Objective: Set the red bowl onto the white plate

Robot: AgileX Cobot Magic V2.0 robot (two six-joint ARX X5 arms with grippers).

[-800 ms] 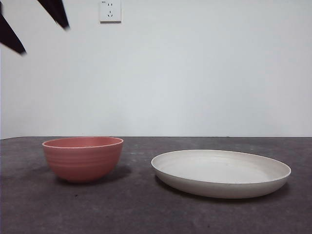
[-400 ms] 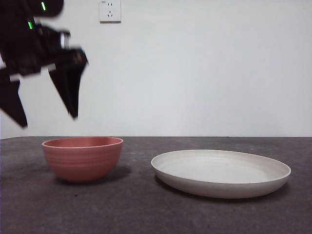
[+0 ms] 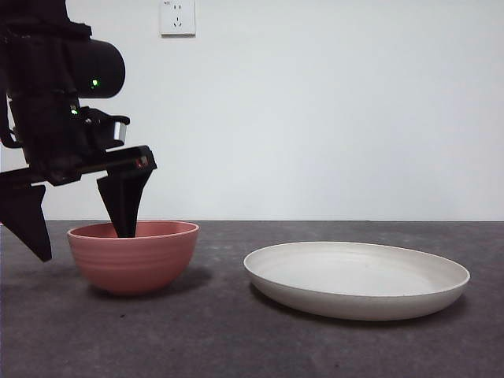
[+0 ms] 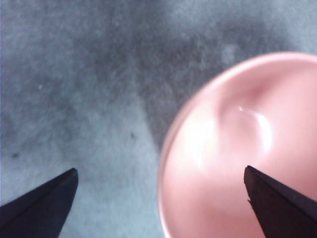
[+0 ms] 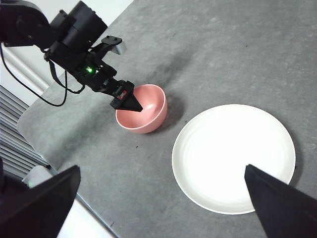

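Grey bench [image 3: 236, 339]: red bowl [image 3: 132, 256] sits beside white plate [image 3: 356, 279], apart. My left gripper [image 3: 79, 236] is spread wide, one jaw inside, one outside the rim (to pinch the wall). Right gripper [image 5: 163, 208] waits high, open.
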